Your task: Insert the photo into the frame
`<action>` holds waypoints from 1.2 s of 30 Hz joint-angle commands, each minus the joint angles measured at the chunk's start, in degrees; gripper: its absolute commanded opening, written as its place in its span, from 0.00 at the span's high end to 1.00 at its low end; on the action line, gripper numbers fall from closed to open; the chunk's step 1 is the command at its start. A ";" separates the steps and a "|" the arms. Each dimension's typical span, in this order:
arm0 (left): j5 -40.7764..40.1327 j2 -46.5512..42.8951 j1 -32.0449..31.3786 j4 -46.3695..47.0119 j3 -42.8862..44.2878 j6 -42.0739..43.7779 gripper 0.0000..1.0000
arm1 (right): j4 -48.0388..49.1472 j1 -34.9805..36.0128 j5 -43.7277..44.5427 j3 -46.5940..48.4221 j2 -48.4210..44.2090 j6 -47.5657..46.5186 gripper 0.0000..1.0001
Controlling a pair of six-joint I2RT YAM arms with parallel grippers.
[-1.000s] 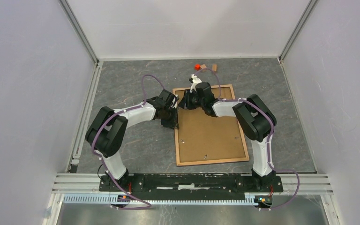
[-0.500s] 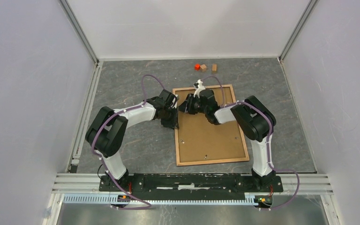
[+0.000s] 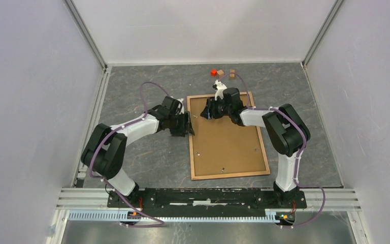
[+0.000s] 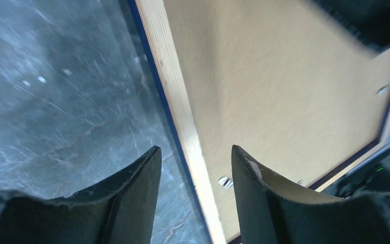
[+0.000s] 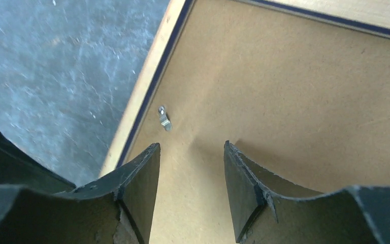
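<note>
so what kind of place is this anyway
Probably a lab robot cell: plain white panel walls on aluminium rails box in a grey tabletop, with a left arm and right arm bolted to a mounting bar at its near edge.

You have the thin-railed rectangular wooden frame [image 3: 229, 175] lying flat on the grey stone-patterned table [image 3: 147, 91], right of centre, with the plain brown backing board [image 3: 228, 145] inside its rails. Behind its far edge, near the back wall, three small blocks [image 3: 221, 73] sit in a row. The left gripper [image 3: 188, 129] is at the frame's left rail. The right gripper [image 3: 205, 113] is over the board's far-left corner.
</note>
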 commanded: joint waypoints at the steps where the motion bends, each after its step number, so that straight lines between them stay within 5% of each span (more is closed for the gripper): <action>1: 3.23 -2.94 4.00 9.51 0.88 -10.55 0.40 | -4.73 0.68 -0.94 -0.01 -2.42 -9.31 0.45; 6: -4.37 3.39 6.71 10.39 7.08 -16.27 0.40 | -2.44 0.64 -1.20 -0.80 -1.10 -7.29 0.49; 16: -12.62 15.88 6.68 7.18 20.11 -10.65 0.43 | -6.17 0.64 2.26 -1.27 -3.58 -8.92 0.56; 22: -12.21 18.55 5.88 0.34 23.17 -9.85 0.51 | -19.68 -0.04 11.08 -0.87 -11.00 -14.84 0.47; 26: -14.06 12.22 2.05 -1.10 16.04 -8.98 0.39 | -27.79 -2.29 18.44 -5.06 -18.82 -17.24 0.32; 32: -14.94 6.69 -2.35 -5.99 9.83 -9.54 0.37 | -34.94 -9.16 28.78 -10.24 -28.58 -16.12 0.18; 36: -14.54 7.64 -3.40 -7.55 7.98 -9.89 0.48 | -34.91 -12.49 30.25 -11.23 -28.95 -16.23 0.19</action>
